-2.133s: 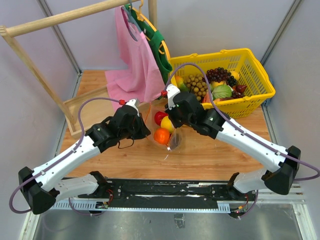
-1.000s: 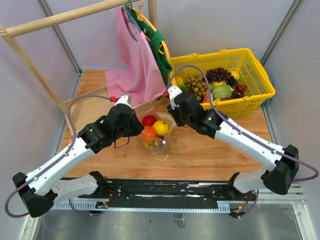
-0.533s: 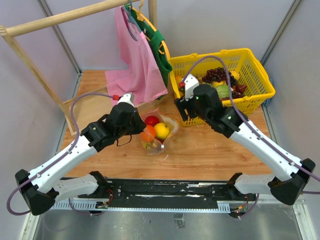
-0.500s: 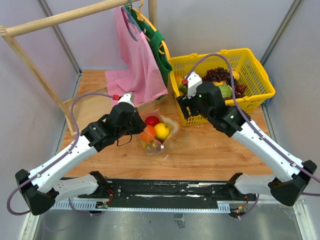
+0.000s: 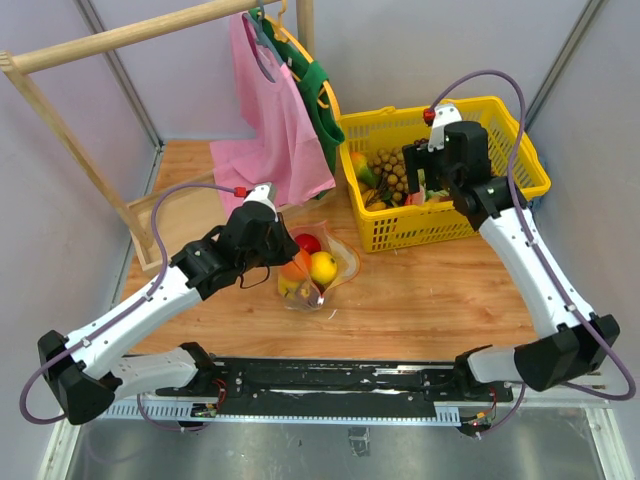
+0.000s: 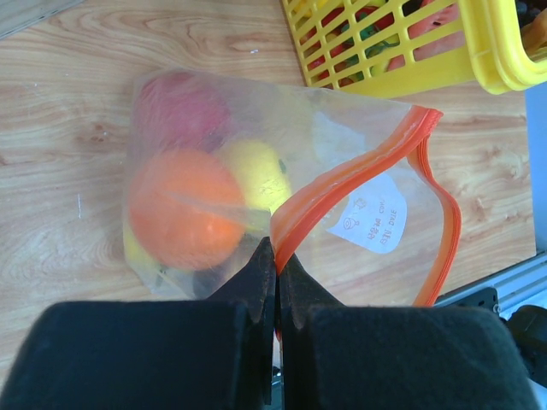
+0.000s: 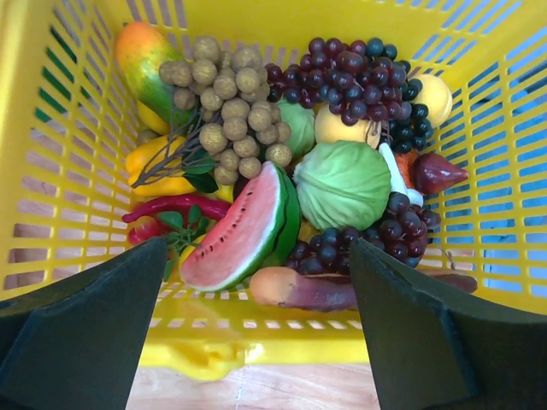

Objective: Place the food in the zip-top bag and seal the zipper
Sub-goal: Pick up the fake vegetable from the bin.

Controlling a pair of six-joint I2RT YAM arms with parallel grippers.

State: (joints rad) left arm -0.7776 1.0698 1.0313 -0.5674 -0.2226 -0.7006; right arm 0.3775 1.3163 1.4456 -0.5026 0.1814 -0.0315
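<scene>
Now: with left gripper (image 6: 275,256) clamped on zipper (image 6: 359,166), hold bag (image 6: 333,145) mouth wide; lower spread-open right gripper (image 7: 261,286) squarely over one piece of food (image 7: 344,128) in basket (image 7: 282,343).

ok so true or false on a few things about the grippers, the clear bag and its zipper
1. The left gripper is shut on the zipper of the zip-top bag. True.
2. The zipper is sealed along its whole length. False: beyond the pinch its two strips stand apart in an open loop.
3. The right gripper hovers open over the yellow basket. True.
4. The orange lies on the table beside the bag. False: it sits inside the bag.
</scene>
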